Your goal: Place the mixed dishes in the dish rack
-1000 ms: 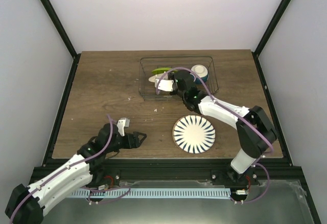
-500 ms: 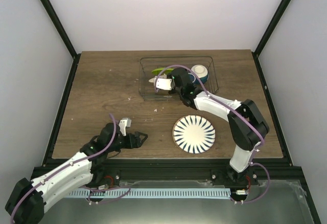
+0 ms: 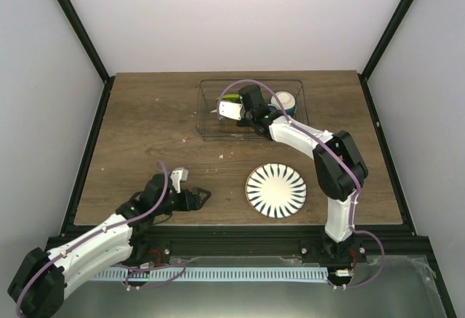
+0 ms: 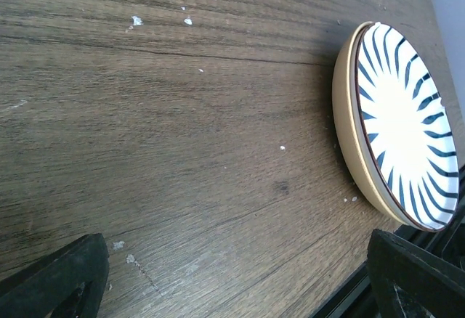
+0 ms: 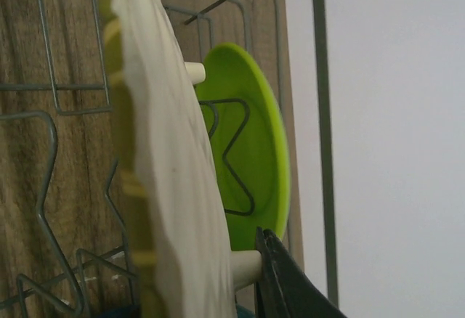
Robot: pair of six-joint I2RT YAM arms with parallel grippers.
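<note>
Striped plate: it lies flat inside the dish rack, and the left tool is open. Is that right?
Not quite. The top external view shows the striped plate lying flat on the table, outside the dish rack. The left tool is indeed open.

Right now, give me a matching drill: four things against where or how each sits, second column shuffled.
1. striped plate
2. lime-green plate
3. small white bowl
4. left gripper

A. open, low near the table's near edge
B. on edge in the dish rack, left half
C. flat on the table, outside the rack
D. in the rack's right end

Pairs: 1-C, 2-B, 3-D, 4-A
</note>
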